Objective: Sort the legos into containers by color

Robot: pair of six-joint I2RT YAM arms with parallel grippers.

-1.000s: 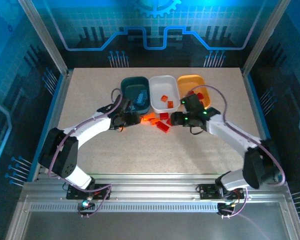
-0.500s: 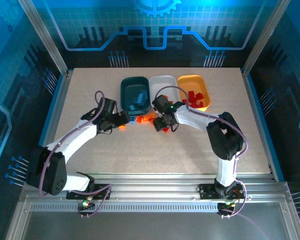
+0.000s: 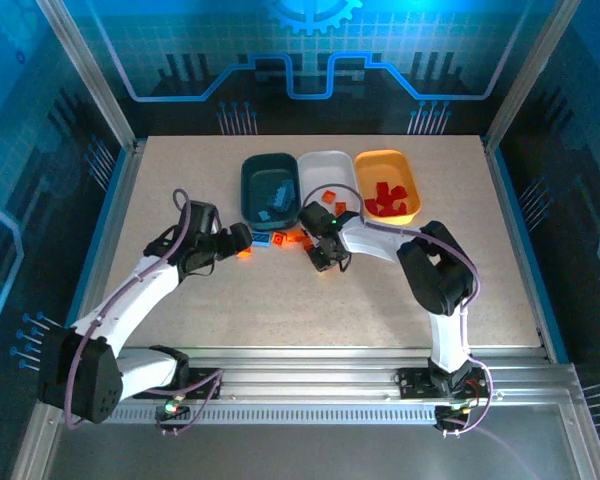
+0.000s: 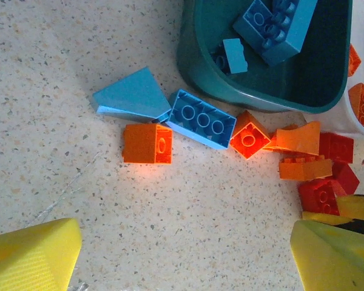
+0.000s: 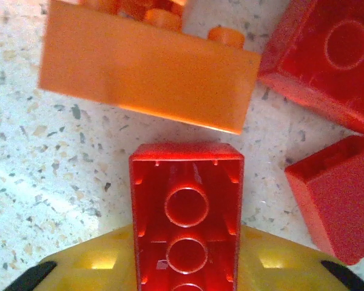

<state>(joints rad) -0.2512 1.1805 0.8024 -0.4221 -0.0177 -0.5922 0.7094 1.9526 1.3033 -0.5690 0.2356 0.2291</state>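
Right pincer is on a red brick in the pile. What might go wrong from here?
1. The right pincer grips the red brick near one end, so it may swing or slip when lifted.
2. The orange brick lies close beside it and might get dragged along.
3. The open left pincer hangs by the same pile, so the arms may clash.

left arm (image 3: 130, 295): white links, black joints | right arm (image 3: 448, 335): white links, black joints | cables (image 3: 183, 207): thin purple loops | fingers (image 4: 30, 257): yellow, finely ribbed | right wrist: green leds (image 3: 330, 212)
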